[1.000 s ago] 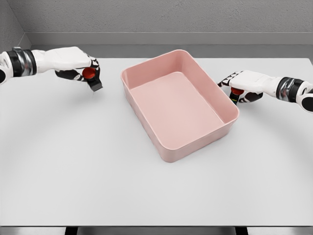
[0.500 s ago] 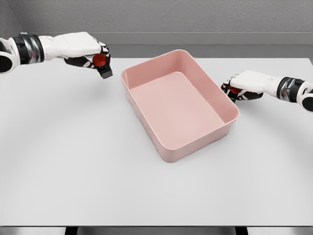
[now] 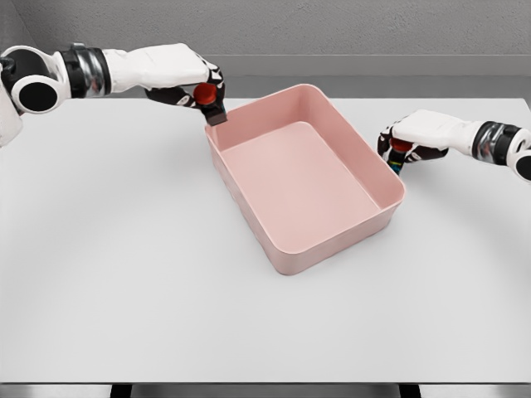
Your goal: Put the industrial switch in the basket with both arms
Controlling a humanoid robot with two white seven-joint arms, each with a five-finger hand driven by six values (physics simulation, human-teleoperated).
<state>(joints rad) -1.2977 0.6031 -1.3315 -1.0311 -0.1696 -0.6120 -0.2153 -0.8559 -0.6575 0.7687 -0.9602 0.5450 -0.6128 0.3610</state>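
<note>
A pink rectangular basket stands in the middle of the white table. My left hand is shut on an industrial switch with a red button and a dark body, held in the air just above the basket's far left corner. My right hand is shut on a second switch, red button on a dark body, lifted close beside the basket's right wall.
The white table stretches wide on the left and toward the front edge. A grey wall runs behind the table.
My left hand has carried its switch up and to the right, from left of the basket to its far left corner. My right hand has risen slightly with its switch.
</note>
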